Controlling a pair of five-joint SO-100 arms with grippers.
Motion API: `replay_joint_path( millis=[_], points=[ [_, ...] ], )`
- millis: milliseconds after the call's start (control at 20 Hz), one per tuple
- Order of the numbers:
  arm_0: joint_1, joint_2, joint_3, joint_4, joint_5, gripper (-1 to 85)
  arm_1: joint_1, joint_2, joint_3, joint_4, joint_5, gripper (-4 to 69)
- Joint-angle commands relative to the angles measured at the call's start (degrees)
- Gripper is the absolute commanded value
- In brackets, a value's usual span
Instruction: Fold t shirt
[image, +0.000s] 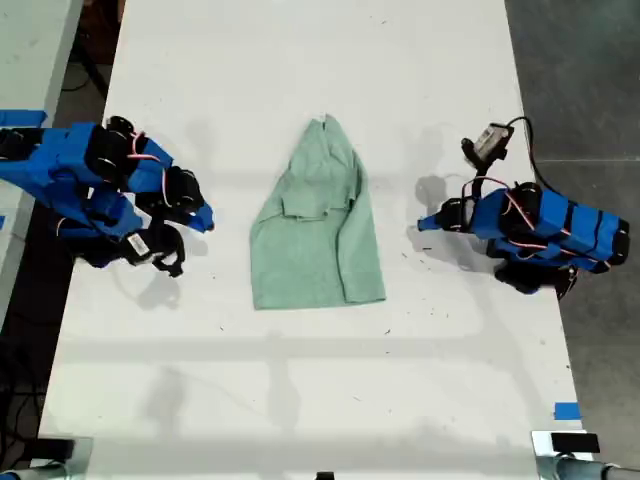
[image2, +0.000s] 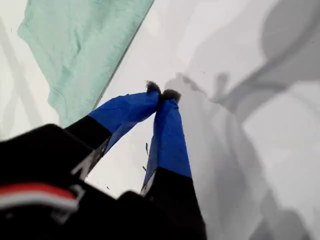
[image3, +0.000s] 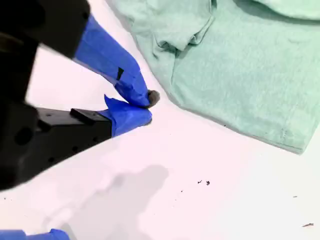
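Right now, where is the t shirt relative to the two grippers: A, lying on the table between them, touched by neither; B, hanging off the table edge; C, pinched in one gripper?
A: the t shirt lies on the white table, with both grippers shut and empty beside it.

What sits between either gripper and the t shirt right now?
Nothing visible. Bare white table separates my first gripper and my second gripper from the t shirt; both are shut and empty beside it.

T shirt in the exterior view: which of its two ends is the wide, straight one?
The end toward the exterior view's bottom: the t shirt lies wide and straight there, while its top end narrows to a point.
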Motion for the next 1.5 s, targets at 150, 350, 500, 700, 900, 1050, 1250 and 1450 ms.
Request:
replay_joint_path(
  millis=[150, 350, 500, 700, 900, 1050, 1250, 1450],
  points=[
    [3.8, -33.0, -26.5, -0.1, 1.0, 11.0, 0.4, 0.4, 2.7, -1.8, -0.8, 1.3],
    [4.7, -45.1, -30.8, -2.0, 2.3, 15.5, 0.4, 0.4, 2.7, -1.8, -1.1, 1.3],
    [4.7, -50.4, -30.7, -4.7, 3.5, 16.3, 0.4, 0.4, 2.7, -1.8, -1.3, 1.3],
    [2.6, -55.4, -28.2, -7.3, 4.3, 17.2, 0.3, 0.4, 2.7, -1.8, -1.4, 1.3],
    [1.9, -60.2, -24.4, -12.9, 4.1, 16.7, 0.2, 0.4, 2.7, -1.8, -1.4, 1.3],
    [2.2, -62.7, -24.7, -14.6, 3.9, 9.9, 0.2, 0.4, 2.7, -1.8, -1.5, 1.3],
    [1.5, -62.2, -25.0, -14.6, 5.0, -0.2, 0.2, 0.4, 2.7, -1.8, -1.5, 1.3],
    [1.5, -60.8, -26.3, -13.0, 6.1, -0.2, 0.1, 0.4, 2.7, -1.8, -1.5, 1.3]
  ],
)
